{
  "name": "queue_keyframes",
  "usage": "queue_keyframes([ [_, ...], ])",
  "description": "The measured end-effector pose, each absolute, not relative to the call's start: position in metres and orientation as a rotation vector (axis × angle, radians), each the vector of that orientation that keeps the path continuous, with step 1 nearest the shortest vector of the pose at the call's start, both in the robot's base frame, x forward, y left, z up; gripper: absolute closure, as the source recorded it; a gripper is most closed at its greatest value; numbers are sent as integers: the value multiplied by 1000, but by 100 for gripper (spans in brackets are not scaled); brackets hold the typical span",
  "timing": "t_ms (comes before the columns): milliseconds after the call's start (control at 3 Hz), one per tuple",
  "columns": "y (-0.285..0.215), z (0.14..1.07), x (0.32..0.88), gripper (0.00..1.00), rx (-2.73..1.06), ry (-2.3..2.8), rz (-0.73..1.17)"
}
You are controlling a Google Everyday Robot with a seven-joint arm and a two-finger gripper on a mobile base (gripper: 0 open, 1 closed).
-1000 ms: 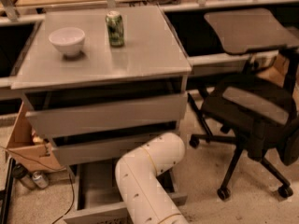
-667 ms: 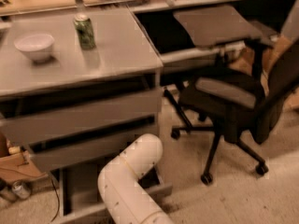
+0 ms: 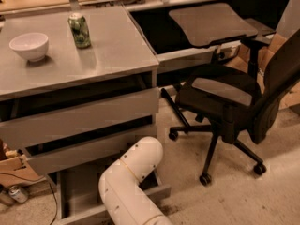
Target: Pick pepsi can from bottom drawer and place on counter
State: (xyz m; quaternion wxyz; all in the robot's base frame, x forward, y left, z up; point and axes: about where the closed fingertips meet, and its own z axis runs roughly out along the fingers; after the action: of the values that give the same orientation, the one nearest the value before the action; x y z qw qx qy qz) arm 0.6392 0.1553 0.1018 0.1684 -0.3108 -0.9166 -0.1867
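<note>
Below, a smooth white tubular arm (image 3: 131, 179) bends into the open, wide, shallow grey bottom drawer (image 3: 77, 193), hiding the gripper inside it, whose state cannot be told; the small dark blue pepsi can is likewise concealed. On the matte grey slab counter (image 3: 112, 55) stand a green can (image 3: 79, 30) and a glossy white bowl (image 3: 29, 46)

White arm (image 3: 130, 182) over open bottom drawer (image 3: 77, 193), pincer out of sight, green can (image 3: 79, 30), bowl (image 3: 29, 46) on counter (image 3: 110, 55)
</note>
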Motion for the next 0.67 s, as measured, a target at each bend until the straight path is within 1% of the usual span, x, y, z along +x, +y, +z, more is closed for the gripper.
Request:
queue_keyframes([
  [667,162,106,648,0,-881,-2612,-534],
])
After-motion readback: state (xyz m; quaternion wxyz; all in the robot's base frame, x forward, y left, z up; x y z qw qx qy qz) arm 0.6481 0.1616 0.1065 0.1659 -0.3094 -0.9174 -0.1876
